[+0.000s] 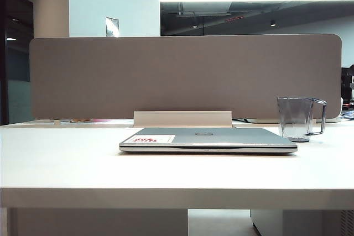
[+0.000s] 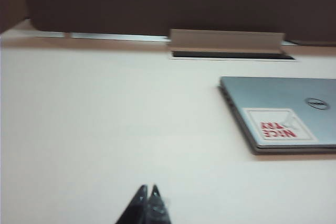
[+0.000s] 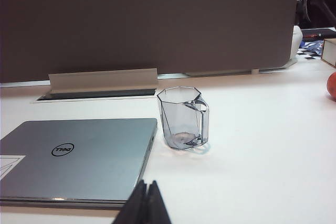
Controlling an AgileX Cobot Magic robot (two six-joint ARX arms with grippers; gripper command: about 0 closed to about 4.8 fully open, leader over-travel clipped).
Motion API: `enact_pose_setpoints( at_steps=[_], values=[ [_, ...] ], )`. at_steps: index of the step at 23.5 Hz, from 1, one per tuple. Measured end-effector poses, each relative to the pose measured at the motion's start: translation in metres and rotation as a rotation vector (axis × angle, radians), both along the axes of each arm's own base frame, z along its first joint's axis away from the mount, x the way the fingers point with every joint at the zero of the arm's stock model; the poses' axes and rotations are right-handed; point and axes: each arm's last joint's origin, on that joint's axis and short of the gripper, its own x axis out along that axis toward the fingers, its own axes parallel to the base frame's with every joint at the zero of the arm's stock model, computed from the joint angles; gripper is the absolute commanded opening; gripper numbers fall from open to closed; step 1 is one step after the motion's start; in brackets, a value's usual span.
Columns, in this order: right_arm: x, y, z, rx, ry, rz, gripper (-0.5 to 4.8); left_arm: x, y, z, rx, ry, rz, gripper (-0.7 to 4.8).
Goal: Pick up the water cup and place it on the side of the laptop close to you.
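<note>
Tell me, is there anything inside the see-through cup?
The cup next to the laptop looks empty: its bottom shows through the clear sides. No water or anything else shows inside. Neither claw is near it.

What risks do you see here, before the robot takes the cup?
1. The water cup stands close beside the laptop; a gripper coming in may bump the laptop's edge.
2. The cup is clear and faceted, so the fingers might slip or tip it.
3. The right gripper and left gripper are both shut; the right must open before it reaches the cup, or it will push it.
</note>
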Motion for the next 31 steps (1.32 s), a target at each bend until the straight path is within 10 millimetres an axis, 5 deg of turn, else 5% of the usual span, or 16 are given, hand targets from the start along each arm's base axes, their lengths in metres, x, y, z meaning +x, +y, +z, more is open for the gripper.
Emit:
enact_pose_setpoints(
  at_steps=[14, 22, 26, 31],
  values=[
    [0.052, 0.002, 0.023, -0.01, 0.24, -0.02, -0.02, -0.002, -0.007, 0.0, -0.009, -0.001, -0.249, -0.03],
    [0.089, 0.004, 0.004, -0.013, 0.297, -0.02, 0.05, -0.002, -0.008, 0.0, -0.01, -0.001, -0.274, -0.03],
    [0.105, 0.005, -0.007, -0.014, 0.307, -0.019, 1.11, -0.002, -0.008, 0.0, -0.01, -0.001, -0.274, -0.03],
    [0.148, 0.007, -0.015, -0.018, 0.38, -0.02, 1.17, -0.002, -0.008, 0.0, -0.01, -0.001, -0.274, -0.03]
  ],
)
